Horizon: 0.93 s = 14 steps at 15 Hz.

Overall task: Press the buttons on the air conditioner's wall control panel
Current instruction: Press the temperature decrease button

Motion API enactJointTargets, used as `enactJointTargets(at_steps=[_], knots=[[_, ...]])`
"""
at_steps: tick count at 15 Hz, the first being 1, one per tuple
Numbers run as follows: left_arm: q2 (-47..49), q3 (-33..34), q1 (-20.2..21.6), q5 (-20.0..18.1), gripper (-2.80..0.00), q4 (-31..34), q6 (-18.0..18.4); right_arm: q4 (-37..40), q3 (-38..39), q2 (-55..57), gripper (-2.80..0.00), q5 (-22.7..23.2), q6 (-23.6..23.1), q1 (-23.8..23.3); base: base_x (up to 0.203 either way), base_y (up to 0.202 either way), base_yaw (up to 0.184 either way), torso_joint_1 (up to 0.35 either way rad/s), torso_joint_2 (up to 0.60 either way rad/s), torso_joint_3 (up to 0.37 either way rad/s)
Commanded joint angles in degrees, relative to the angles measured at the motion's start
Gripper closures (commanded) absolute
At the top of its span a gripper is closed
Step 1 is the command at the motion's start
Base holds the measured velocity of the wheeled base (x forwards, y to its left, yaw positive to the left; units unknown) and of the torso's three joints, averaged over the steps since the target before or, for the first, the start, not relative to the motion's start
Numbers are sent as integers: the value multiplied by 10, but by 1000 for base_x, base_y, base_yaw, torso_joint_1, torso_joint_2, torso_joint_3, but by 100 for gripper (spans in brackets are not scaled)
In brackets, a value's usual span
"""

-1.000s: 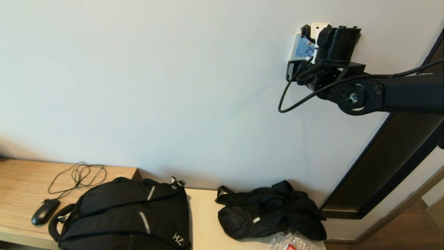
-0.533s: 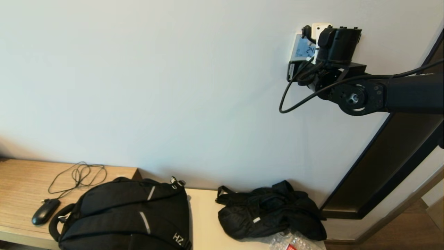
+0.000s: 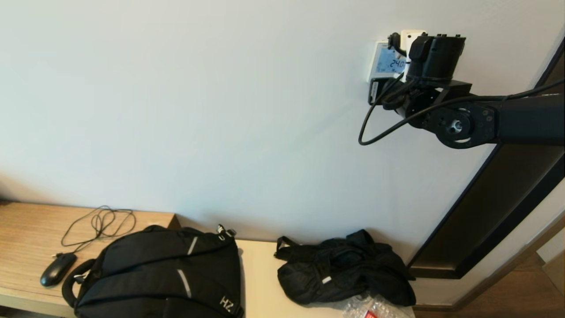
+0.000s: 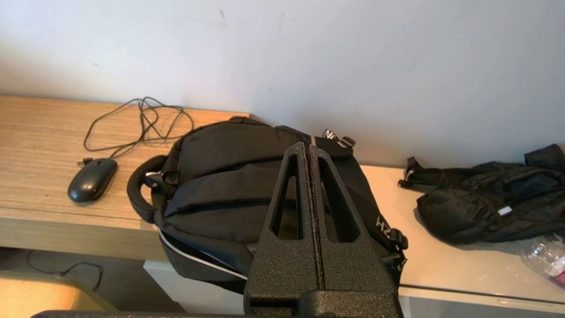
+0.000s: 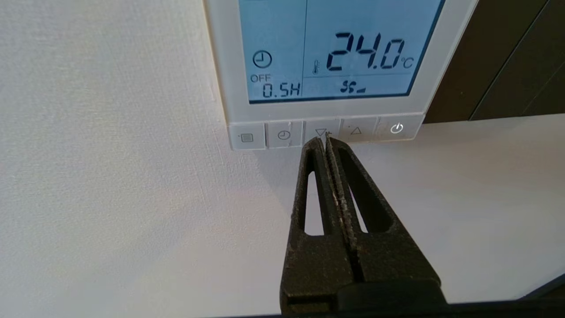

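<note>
The air conditioner's wall control panel point(image 5: 335, 108) is white, and its pale blue LCD point(image 5: 335, 48) reads 24.0 °C and OFF 0.5H. The buttons point(image 5: 284, 134) run along its lower edge: menu, clock, down arrow point(image 5: 321, 131), up arrow point(image 5: 355, 130), power point(image 5: 397, 128). My right gripper point(image 5: 323, 139) is shut, with its tips at the lower edge of the down-arrow button. In the head view the right wrist point(image 3: 435, 55) covers the right part of the panel point(image 3: 385, 62). My left gripper point(image 4: 307, 148) is shut and empty, parked above a black backpack point(image 4: 229, 176).
Below the panel, a wooden bench point(image 3: 26, 229) holds a wired mouse point(image 3: 57, 268) and part of the backpack point(image 3: 163, 274), and a cream surface beside it holds a crumpled black bag point(image 3: 344, 269). A dark door frame point(image 3: 494, 207) runs diagonally on the right. The wall to the left of the panel is bare.
My right arm has shifted slightly to the right along the panel. More of the display's digits now show in the head view.
</note>
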State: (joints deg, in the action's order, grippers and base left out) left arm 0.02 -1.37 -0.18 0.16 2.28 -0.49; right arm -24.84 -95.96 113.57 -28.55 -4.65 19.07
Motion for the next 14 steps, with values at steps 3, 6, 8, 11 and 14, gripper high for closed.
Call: enactJointTargets(at_steps=[3,6,8,11,14], knots=[[0,0,0,0,0,0,0,-6,6,-5,0,-1,-1,-2,0,0,0,0,0,0],[0,0,0,0,0,0,0,-15,20,-4,0,-1,-1,0,0,0,0,0,0,0],[0,0,0,0,0,0,0,-16,16,1,0,-1,-2,1,0,0,0,0,0,0],[0,0,0,0,0,0,0,-15,10,5,0,-1,-3,4,0,0,0,0,0,0],[0,0,0,0,0,0,0,-15,4,8,0,-1,-3,5,0,0,0,0,0,0]])
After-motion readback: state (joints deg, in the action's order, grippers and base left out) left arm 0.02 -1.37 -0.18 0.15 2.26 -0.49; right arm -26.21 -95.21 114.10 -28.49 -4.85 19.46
